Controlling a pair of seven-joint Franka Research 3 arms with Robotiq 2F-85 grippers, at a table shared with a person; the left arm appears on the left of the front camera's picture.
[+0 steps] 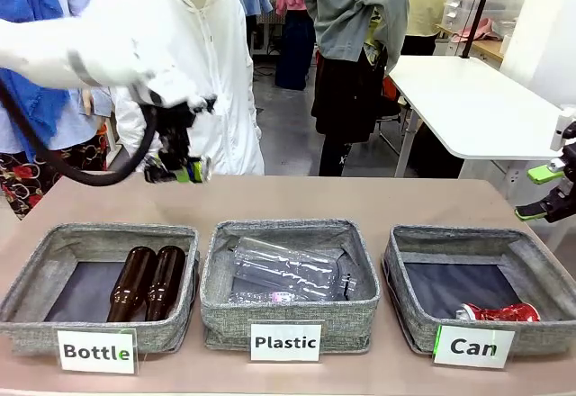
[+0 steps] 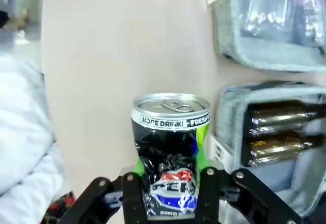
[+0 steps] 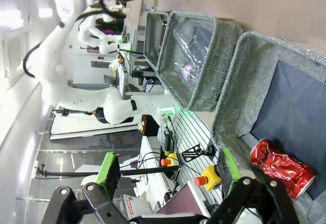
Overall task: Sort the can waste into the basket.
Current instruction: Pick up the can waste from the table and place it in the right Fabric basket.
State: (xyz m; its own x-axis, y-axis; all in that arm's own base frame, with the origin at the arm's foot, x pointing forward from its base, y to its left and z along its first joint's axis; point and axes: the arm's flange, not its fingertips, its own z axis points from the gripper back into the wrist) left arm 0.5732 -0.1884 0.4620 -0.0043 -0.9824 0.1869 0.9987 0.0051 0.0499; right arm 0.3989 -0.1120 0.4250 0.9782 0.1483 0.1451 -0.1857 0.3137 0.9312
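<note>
My left gripper (image 1: 177, 170) hangs above the far left of the table, shut on a black can (image 1: 191, 171) with colourful print. In the left wrist view the black can (image 2: 170, 150) stands dented between the green pads of the left gripper (image 2: 170, 175), its silver top facing away. A crushed red-and-silver can (image 1: 498, 312) lies along the middle of the front side of the grey basket labelled "Can" (image 1: 450, 234). My right gripper (image 1: 549, 189) is open at the table's right edge, holding nothing. Its wrist view shows the right gripper (image 3: 169, 173) open, looking at the crushed can (image 3: 281, 167) inside the basket (image 3: 239, 96).
A grey basket labelled "Bottle" (image 1: 54, 234) at the left holds two brown glass bottles (image 1: 148, 281). The middle basket labelled "Plastic" (image 1: 270, 227) holds clear plastic bottles (image 1: 283, 270). A person in a white hooded jacket (image 1: 202, 54) stands at the far side. A white table (image 1: 468, 99) is at the back right.
</note>
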